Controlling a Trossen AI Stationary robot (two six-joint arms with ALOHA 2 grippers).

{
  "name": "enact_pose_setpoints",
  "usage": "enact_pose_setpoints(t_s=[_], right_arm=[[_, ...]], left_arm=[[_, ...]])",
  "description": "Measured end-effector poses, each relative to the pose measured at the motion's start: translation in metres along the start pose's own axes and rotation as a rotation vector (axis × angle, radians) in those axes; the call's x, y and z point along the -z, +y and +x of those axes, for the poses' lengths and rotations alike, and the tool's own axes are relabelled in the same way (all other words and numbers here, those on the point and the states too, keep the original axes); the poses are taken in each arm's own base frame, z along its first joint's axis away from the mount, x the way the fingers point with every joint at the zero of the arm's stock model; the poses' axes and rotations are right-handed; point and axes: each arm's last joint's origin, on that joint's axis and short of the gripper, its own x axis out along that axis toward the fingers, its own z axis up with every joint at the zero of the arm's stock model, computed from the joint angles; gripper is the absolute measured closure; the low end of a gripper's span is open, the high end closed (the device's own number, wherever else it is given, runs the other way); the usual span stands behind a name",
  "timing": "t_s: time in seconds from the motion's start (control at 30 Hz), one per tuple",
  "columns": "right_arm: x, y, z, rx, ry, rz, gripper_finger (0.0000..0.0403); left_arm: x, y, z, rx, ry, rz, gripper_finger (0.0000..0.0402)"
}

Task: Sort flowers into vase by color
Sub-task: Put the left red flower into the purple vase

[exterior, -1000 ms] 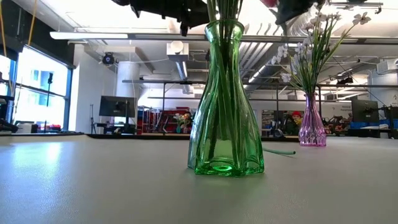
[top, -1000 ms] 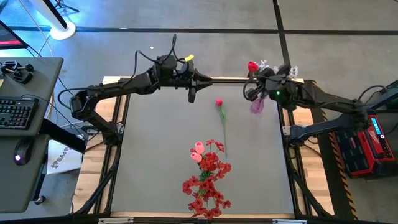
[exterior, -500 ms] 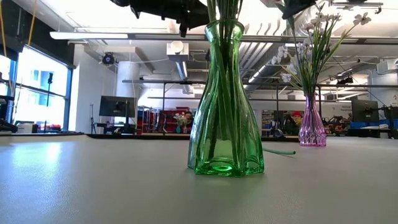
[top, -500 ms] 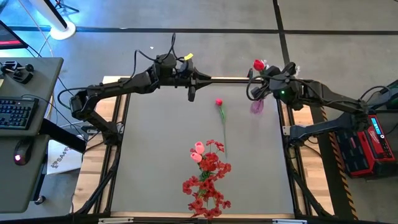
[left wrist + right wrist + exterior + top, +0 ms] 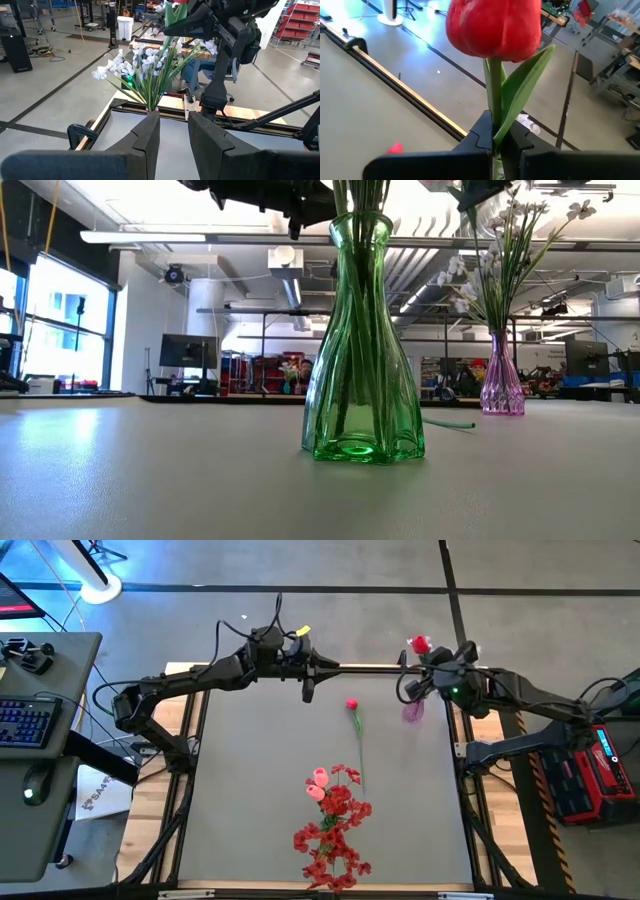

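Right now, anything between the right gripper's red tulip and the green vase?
Nothing visible on the table blocks it. The right gripper holds the red tulip by the purple vase; only a red bud lies flat toward the green vase.

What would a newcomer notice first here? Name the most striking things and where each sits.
The red tulip stands out first, its stem pinched in the shut right gripper above the far right corner of the table, near the purple vase of white flowers. Next is the green vase at the near edge, holding red blossoms. One red flower lies alone mid-table.
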Motion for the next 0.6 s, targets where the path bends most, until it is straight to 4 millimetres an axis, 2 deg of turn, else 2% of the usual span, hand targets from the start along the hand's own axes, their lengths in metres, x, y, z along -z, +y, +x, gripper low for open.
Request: enact_pose_setpoints(t_s=[0.6], right_arm=[[0.003,-0.0001,-0.0101,-0.048,-0.013,0.017,0.0403]], left_arm=[[0.0012,0.0003,0.0003,-0.005,0.002,0.001,0.0311]])
